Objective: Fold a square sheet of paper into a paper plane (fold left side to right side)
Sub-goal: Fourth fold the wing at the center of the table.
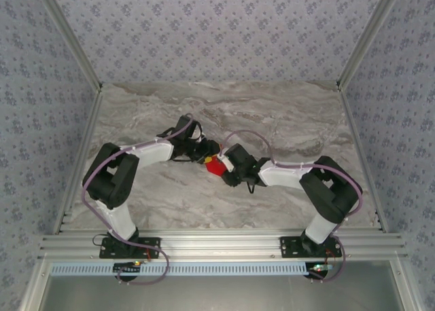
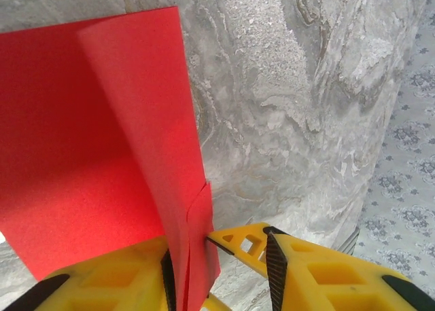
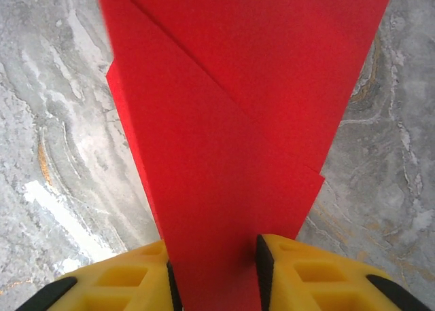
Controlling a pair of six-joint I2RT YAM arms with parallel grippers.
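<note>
In the top view the thin bright red paper sheet is part-folded and sits near the middle of the grey marbled desk, between the two arms. The left end effector meets it from 10 o'clock and the right end effector from 3 o'clock.

In the left wrist view one flap of the paper stands up from the rest. Its lower end runs between the yellow fingers of the left end effector. It lies against the 9 o'clock pad, with a gap to the 3 o'clock black pad. I cannot tell whether it is pinched.

In the right wrist view the right end effector is part open at the paper. Between the pads is the red band, which shows a diagonal fold edge.
</note>
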